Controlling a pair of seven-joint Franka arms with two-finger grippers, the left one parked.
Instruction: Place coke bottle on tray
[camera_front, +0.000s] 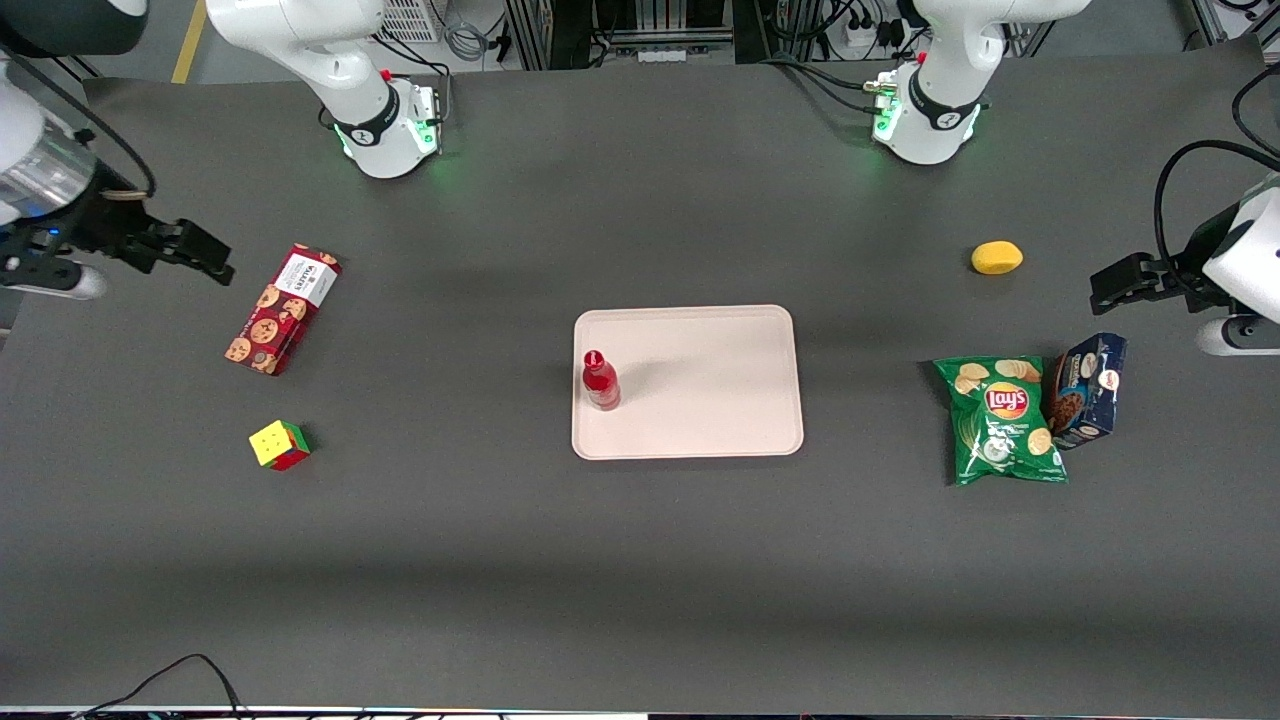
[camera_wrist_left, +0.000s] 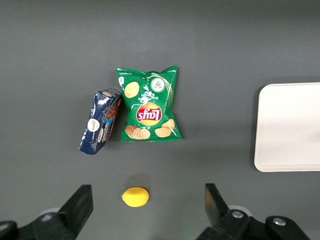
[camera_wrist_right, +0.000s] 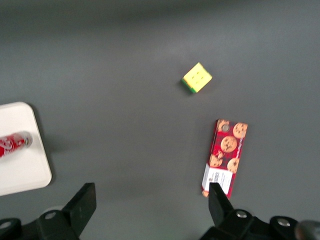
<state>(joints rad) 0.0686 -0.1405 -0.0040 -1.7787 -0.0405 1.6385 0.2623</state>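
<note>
The small red coke bottle (camera_front: 601, 380) stands upright on the pale pinkish-beige tray (camera_front: 700, 400), close to the tray's edge toward the working arm's end. In the right wrist view the bottle (camera_wrist_right: 12, 144) shows on the tray, near the middle of its short edge. My right gripper (camera_front: 190, 255) is open and empty, high above the table at the working arm's end, beside the red cookie box (camera_front: 282, 309) and well away from the tray. Its open fingers (camera_wrist_right: 84, 204) frame bare table, with the cookie box (camera_wrist_right: 225, 157) by one fingertip.
A multicoloured cube (camera_front: 279, 445) lies nearer the front camera than the cookie box; it also shows in the right wrist view (camera_wrist_right: 197, 78). Toward the parked arm's end lie a green chips bag (camera_front: 1003, 420), a dark blue box (camera_front: 1087, 389) and a yellow lemon (camera_front: 996, 257).
</note>
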